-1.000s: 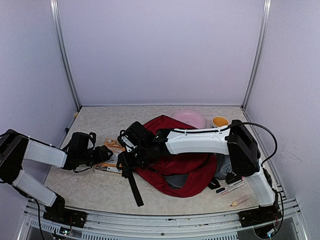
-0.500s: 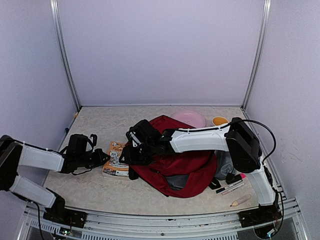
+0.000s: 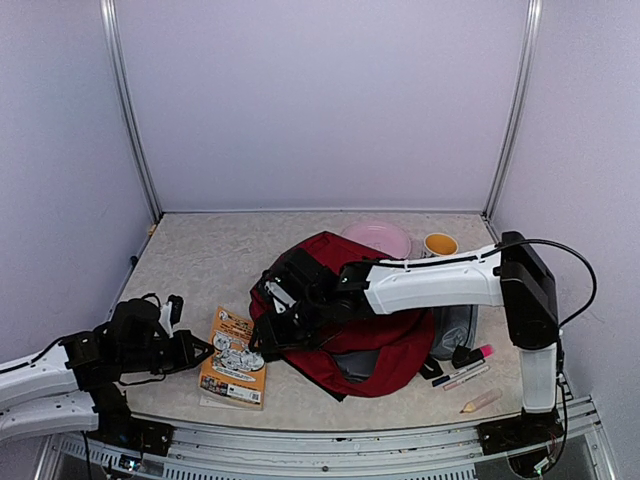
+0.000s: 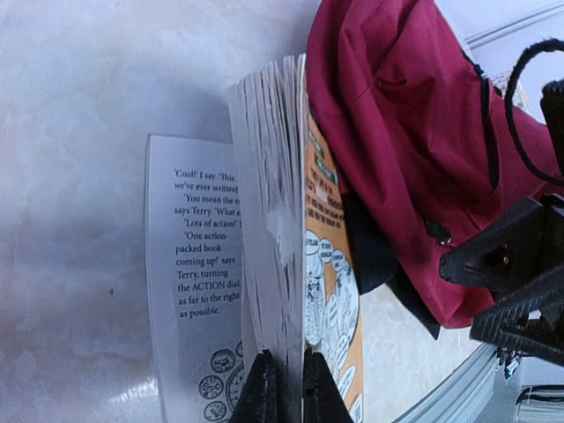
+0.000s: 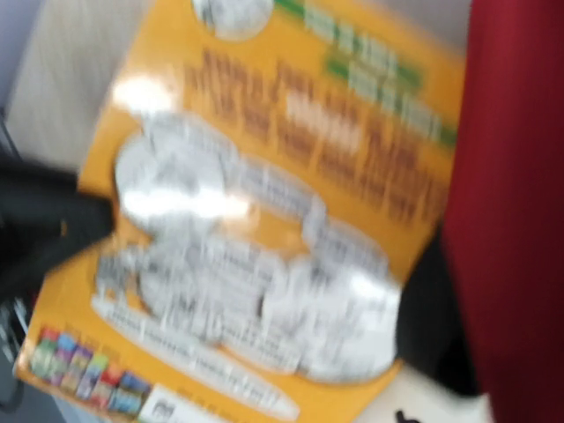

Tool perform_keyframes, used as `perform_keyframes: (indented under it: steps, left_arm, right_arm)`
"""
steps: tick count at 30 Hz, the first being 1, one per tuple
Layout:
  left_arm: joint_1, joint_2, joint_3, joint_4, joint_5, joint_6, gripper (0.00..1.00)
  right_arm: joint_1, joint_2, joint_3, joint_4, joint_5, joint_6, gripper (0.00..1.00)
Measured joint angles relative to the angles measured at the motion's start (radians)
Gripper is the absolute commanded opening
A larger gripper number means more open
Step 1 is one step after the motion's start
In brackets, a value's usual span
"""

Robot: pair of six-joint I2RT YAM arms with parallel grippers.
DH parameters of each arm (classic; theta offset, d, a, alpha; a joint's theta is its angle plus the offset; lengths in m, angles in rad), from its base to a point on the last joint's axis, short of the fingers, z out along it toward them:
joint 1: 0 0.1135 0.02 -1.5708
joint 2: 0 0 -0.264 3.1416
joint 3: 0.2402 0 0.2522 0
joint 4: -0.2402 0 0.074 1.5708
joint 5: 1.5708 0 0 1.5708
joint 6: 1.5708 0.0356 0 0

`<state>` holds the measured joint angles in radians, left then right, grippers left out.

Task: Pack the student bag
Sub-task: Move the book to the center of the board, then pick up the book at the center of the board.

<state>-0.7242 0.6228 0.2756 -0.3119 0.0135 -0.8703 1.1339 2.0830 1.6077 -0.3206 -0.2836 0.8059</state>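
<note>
Two arms reach into the top view. The left gripper point(image 3: 196, 350), low at the left of that frame, is clenched on an orange paperback book point(image 3: 235, 360) with a cartoon cover. In the left wrist view its fingertips point(image 4: 263, 394), at the bottom edge, pinch the thick block of pages together with the orange cover point(image 4: 328, 264). One printed leaf lies loose and flat to the left. The book rests on the mottled beige table point(image 3: 190, 260), just beside the left edge of the large dark red fabric backpack point(image 3: 395, 335). The backpack lies flat at the centre of the top frame, with grey lining showing at its lower edge. The right gripper point(image 3: 270, 322) sits at the backpack's left edge, over black trim. Its fingers are part open; the right wrist view is blurred and shows only the book cover point(image 5: 264, 220) and red fabric point(image 5: 515, 176) at right. A pink bowl point(image 3: 378, 237) and an orange cup point(image 3: 440, 243) stand above the backpack. Markers point(image 3: 462, 375) lie at lower right.
</note>
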Motion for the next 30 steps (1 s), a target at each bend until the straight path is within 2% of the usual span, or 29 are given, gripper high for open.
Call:
perform_keyframes:
  steps: [6, 10, 11, 12, 13, 15, 17, 20, 22, 24, 26, 30]
  left_arm:
    - [-0.187, 0.035, 0.000, -0.072, -0.058, -0.127, 0.00]
    - [-0.297, 0.089, 0.000, -0.077, -0.069, -0.207, 0.00]
    - [-0.314, 0.102, -0.001, -0.075, -0.072, -0.225, 0.16]
    - [-0.325, 0.111, -0.002, -0.071, -0.073, -0.238, 0.38]
    - [-0.335, 0.122, -0.003, -0.067, -0.074, -0.248, 0.53]
    - [-0.342, 0.138, -0.004, -0.064, -0.074, -0.257, 0.73]
    - [-0.344, 0.156, -0.004, -0.059, -0.074, -0.263, 0.79]
    - [-0.344, 0.201, -0.005, -0.044, -0.074, -0.273, 0.78]
    - [-0.344, 0.232, -0.013, -0.003, -0.071, -0.276, 0.70]
    - [-0.344, 0.261, -0.033, 0.076, -0.065, -0.282, 0.55]
    - [-0.343, 0.290, -0.054, 0.149, -0.055, -0.288, 0.45]
    - [-0.332, 0.324, -0.084, 0.240, -0.054, -0.291, 0.40]
  right_arm:
    - [0.082, -0.024, -0.079, -0.081, 0.011, 0.018, 0.61]
    - [0.101, -0.075, -0.229, -0.078, -0.014, 0.042, 0.61]
    - [0.100, -0.082, -0.261, -0.077, -0.016, 0.049, 0.61]
    - [0.099, -0.084, -0.283, -0.078, -0.015, 0.052, 0.61]
    - [0.096, -0.084, -0.298, -0.079, -0.013, 0.053, 0.61]
    - [0.090, -0.084, -0.291, -0.069, -0.011, 0.051, 0.61]
    - [0.084, -0.084, -0.291, -0.059, -0.011, 0.050, 0.61]
    - [0.077, -0.082, -0.291, -0.036, -0.015, 0.049, 0.61]
    - [0.074, -0.074, -0.291, -0.011, -0.023, 0.049, 0.61]
    - [0.072, -0.055, -0.288, 0.016, -0.036, 0.051, 0.61]
    - [0.069, -0.027, -0.264, 0.042, -0.060, 0.053, 0.61]
    - [0.052, 0.014, -0.210, 0.024, -0.134, 0.063, 0.60]
